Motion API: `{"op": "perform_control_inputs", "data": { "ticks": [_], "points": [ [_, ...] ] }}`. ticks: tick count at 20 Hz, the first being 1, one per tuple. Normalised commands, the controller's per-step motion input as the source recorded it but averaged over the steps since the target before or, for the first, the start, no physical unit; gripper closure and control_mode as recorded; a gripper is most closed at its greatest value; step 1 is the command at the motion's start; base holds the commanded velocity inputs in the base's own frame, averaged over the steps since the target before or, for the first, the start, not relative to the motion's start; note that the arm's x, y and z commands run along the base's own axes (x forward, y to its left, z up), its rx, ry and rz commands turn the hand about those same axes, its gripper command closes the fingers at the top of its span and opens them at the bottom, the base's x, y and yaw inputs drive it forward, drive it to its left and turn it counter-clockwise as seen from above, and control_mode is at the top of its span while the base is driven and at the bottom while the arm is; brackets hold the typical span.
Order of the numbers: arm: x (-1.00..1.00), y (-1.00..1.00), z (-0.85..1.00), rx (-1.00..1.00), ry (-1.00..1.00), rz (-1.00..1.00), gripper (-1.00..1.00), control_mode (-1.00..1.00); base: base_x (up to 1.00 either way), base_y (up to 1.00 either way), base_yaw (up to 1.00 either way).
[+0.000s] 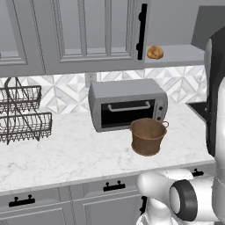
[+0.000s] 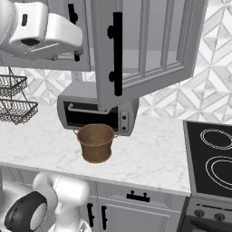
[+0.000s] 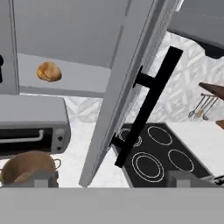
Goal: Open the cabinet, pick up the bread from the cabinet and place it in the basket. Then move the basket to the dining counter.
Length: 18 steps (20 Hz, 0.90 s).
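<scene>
The cabinet (image 2: 149,50) door already stands swung open, its black bar handle (image 3: 146,107) just ahead of the hand, so the first step looks done. The bread (image 3: 48,71) lies on the cabinet shelf, up and to the left of the hand, untouched. The woven basket (image 1: 147,136) sits empty on the bench (image 1: 66,154) in front of the toaster oven (image 1: 127,105), below the hand. Whether the hand's fingers are apart or together I cannot tell. Picking, placing and carrying the basket to the dining counter all remain.
</scene>
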Motion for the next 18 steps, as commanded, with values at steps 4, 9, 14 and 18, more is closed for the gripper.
{"op": "perform_control_inputs", "data": {
  "ticks": [4, 9, 14, 18],
  "points": [
    [0.10, 1.00, -0.24, -0.80, 0.53, -0.02, -1.00, -1.00, 0.00, 0.00, 0.00],
    [0.44, 0.65, -0.37, -0.68, 0.58, -0.01, -1.00, -1.00, 0.00, 0.00, 0.00],
    [0.93, -0.23, -0.74, -0.26, 0.62, 0.00, -1.00, -1.00, 0.00, 0.00, 0.00],
    [0.87, -0.77, -0.33, -0.01, 0.47, -0.04, -1.00, -1.00, 0.00, 0.00, 0.00]
  ]
}}
